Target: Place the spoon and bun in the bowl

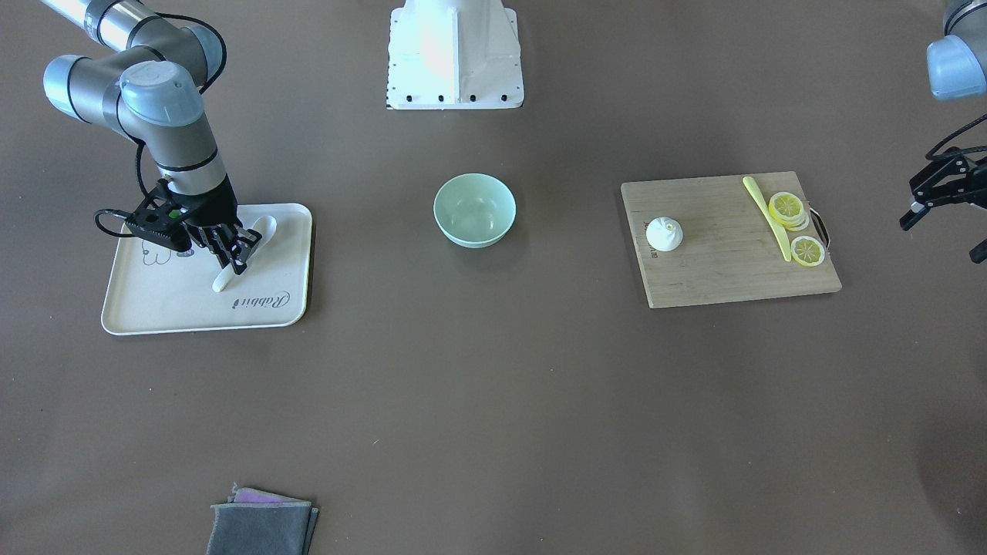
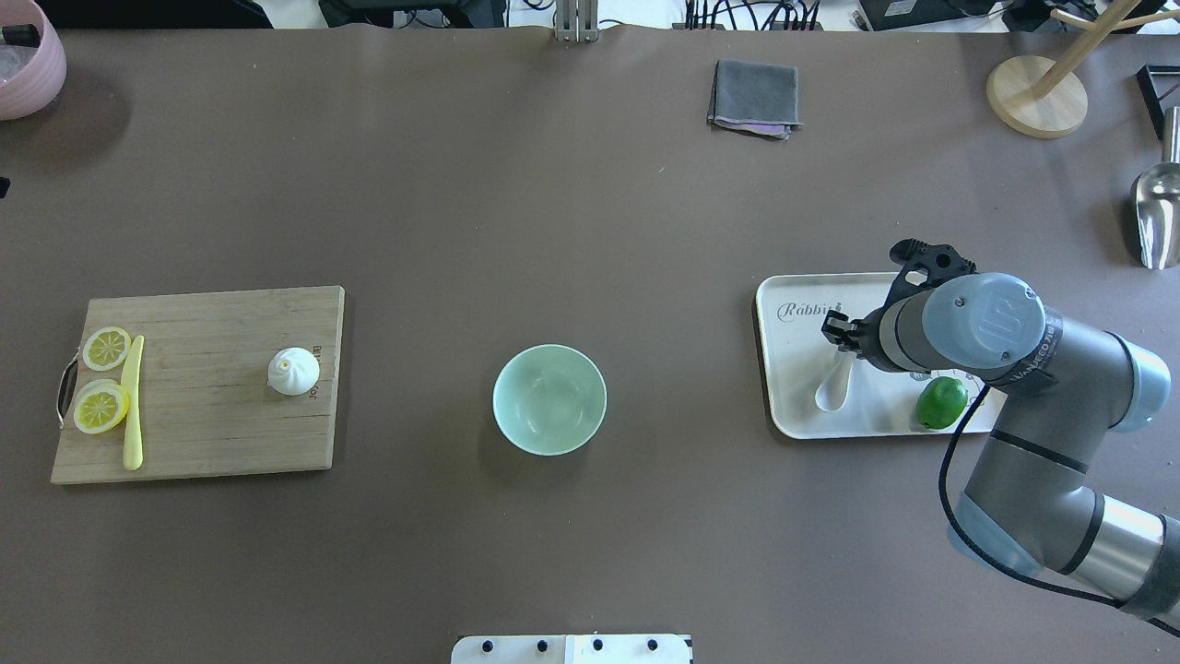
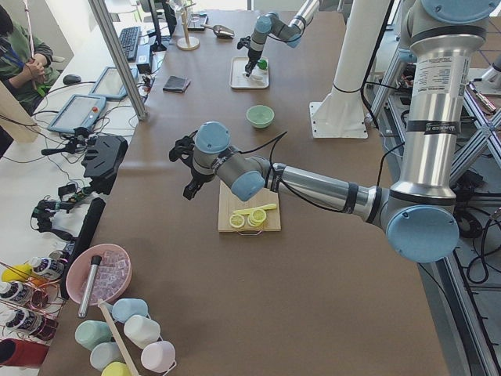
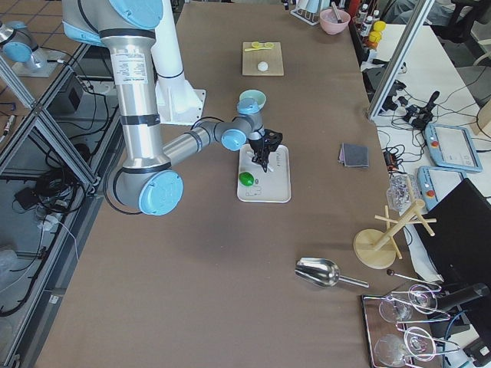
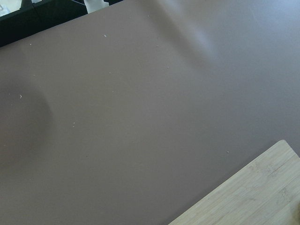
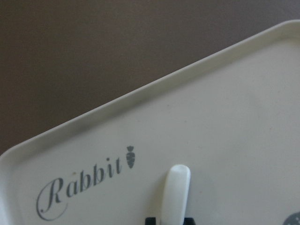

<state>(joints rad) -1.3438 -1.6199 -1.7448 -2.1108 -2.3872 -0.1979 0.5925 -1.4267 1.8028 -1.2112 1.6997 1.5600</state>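
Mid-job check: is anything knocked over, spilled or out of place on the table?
Nothing stands out. The bowl sits upright and empty, the bun rests on the cutting board, and the spoon lies on the tray with the right gripper closing around its handle.

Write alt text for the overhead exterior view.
The right gripper sits over a cream spoon on a white tray, beside a lime. A mint-green bowl stands mid-table; left of it, a bun, lemon slices and a yellow knife lie on a cutting board.
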